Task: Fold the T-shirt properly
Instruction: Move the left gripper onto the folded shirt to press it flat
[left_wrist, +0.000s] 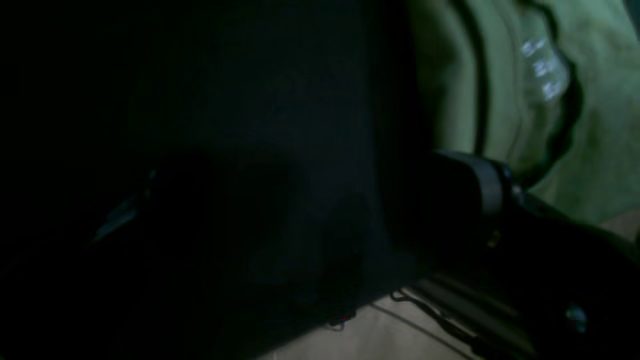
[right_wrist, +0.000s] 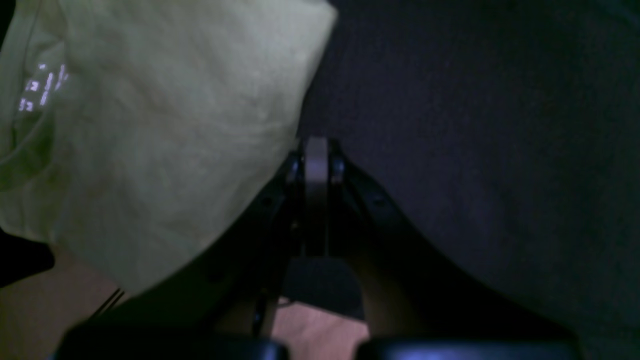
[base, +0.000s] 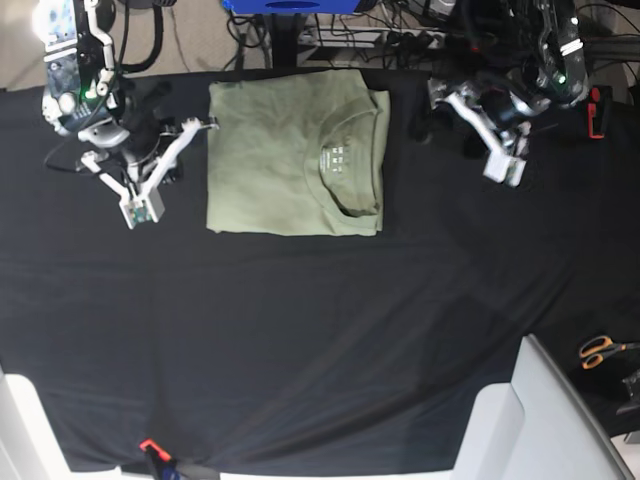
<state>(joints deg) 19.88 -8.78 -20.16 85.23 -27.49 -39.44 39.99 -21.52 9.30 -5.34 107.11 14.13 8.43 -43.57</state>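
- From the base view we get even, bright overhead light, sharp focus and soft, short shadows.
- Our left wrist view is very dim and blurred; only the T-shirt (left_wrist: 505, 95) at upper right and the floor strip at the bottom catch light.
- Our right wrist view is dim and soft; the T-shirt glows pale at upper left.

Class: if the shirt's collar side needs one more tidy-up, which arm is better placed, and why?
Probably the left claw: it stands beside the collar edge of the shirt, while the right claw is shut at the opposite edge.
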